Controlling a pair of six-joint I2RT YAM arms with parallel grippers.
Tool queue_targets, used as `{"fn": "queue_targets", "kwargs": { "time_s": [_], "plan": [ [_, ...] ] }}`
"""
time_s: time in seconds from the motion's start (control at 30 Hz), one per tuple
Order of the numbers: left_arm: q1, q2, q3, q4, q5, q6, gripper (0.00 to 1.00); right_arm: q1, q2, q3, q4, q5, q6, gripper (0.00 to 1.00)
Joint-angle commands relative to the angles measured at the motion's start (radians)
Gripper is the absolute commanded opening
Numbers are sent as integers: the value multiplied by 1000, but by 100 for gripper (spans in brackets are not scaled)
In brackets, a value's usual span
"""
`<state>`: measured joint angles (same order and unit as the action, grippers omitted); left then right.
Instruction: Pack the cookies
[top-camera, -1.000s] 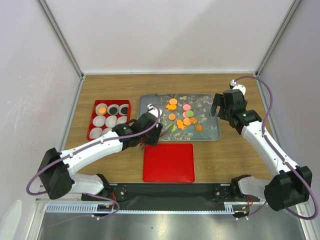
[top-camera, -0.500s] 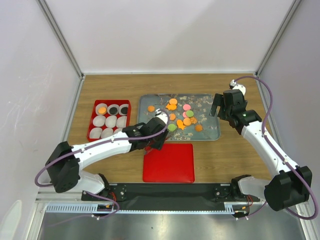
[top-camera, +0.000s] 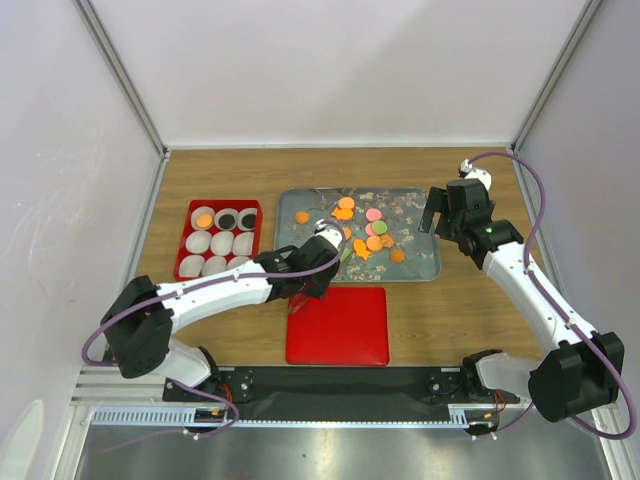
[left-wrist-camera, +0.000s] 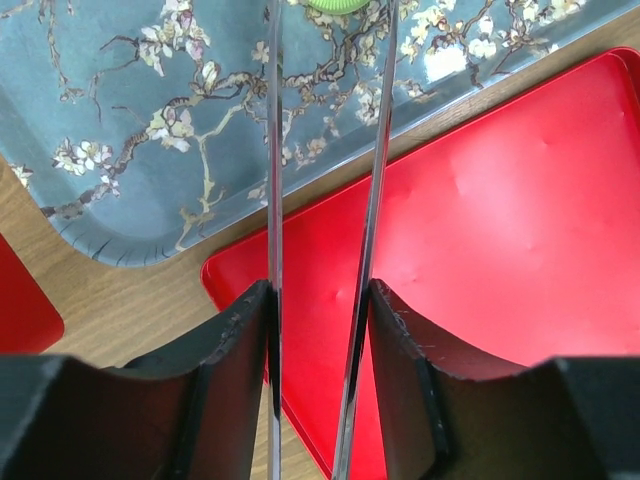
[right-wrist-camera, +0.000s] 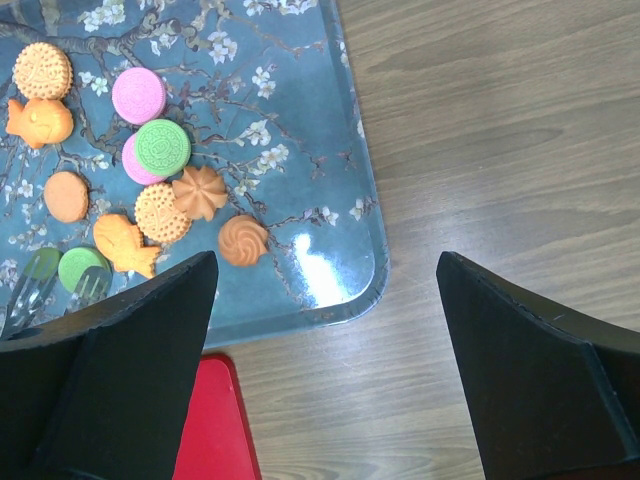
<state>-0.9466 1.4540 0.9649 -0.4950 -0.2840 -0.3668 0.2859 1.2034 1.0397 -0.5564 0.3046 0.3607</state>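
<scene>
The cookies (top-camera: 365, 235) lie in a cluster on the blue flowered tray (top-camera: 420, 265): orange, pink and green ones, also in the right wrist view (right-wrist-camera: 160, 150). My left gripper (top-camera: 308, 275) is shut on metal tongs (left-wrist-camera: 272, 180) over the tray's near edge. The tong tips reach a green cookie (right-wrist-camera: 80, 268), which also shows at the top edge of the left wrist view (left-wrist-camera: 333, 4). I cannot tell whether the tips pinch it. My right gripper (top-camera: 437, 212) is open and empty above the tray's right end (right-wrist-camera: 300, 150).
A red box (top-camera: 187, 215) with white paper cups stands left of the tray; one cup holds an orange piece and two hold black ones. The flat red lid (top-camera: 338, 325) lies just in front of the tray, under my left wrist (left-wrist-camera: 500, 250).
My left arm has lowered the tongs a little at the green cookie at the near edge. The right arm has not moved.
</scene>
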Motion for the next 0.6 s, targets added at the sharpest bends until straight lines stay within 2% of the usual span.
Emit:
{"fn": "queue_targets", "kwargs": {
  "time_s": [0.0, 0.17, 0.57],
  "plan": [
    [-8, 14, 49, 30, -3, -18, 47, -2, -10, 20, 10, -7, -17, 97],
    [-8, 5, 75, 13, -11, -15, 43, -4, -16, 20, 10, -9, -20, 97],
    [20, -107, 153, -92, -72, 17, 43, -4, -16, 19, 9, -13, -19, 98]
  ]
}}
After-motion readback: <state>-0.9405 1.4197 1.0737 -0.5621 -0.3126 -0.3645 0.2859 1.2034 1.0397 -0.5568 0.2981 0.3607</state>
